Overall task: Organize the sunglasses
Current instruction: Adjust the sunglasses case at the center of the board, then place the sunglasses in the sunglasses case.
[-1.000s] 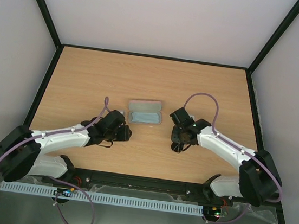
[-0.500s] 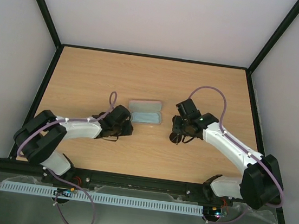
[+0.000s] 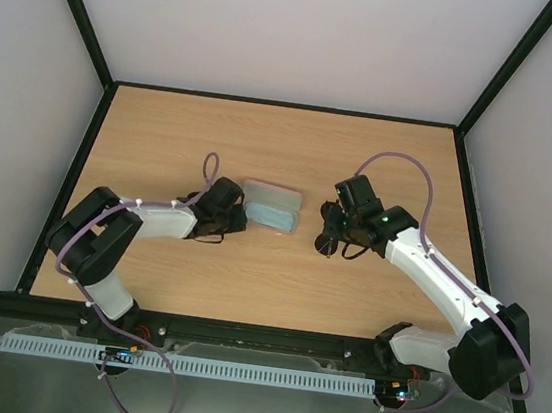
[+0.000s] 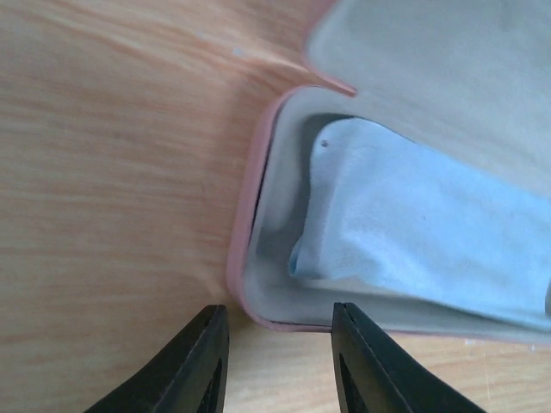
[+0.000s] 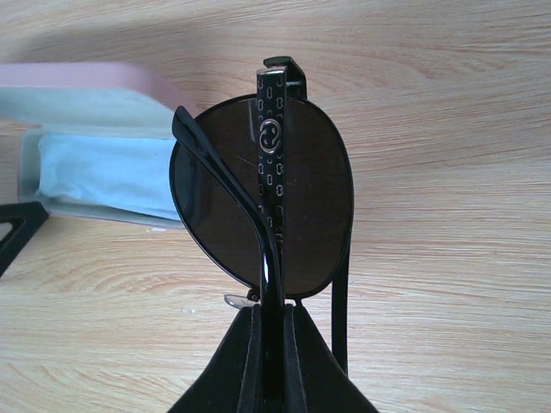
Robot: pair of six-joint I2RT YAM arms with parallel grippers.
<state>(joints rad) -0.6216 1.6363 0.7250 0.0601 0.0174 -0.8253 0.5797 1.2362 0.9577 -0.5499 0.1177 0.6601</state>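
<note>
The sunglasses point(image 5: 258, 206) hang upright with folded temple arms, and my right gripper point(image 5: 274, 314) is shut on them from below. In the top view this right gripper point(image 3: 333, 234) sits just right of the open pink case point(image 3: 272, 206). A light blue cloth point(image 4: 430, 224) lies inside the case point(image 4: 245, 258). My left gripper point(image 4: 277, 323) is at the case's left end, and its black fingers point(image 4: 202, 361) stand apart. The case's rounded corner lies at the level of their tips, not pinched. From above, the left gripper point(image 3: 232, 217) touches or nearly touches the case.
The case's lid point(image 5: 86, 77) lies open towards the back. A black frame point(image 3: 80, 162) borders the wooden table point(image 3: 283, 147), with white walls around it. The left arm stretches low across the table's front left.
My left gripper has moved back at the case's end and its jaws have narrowed. The case has turned slightly. The right gripper has carried the sunglasses a little farther back.
</note>
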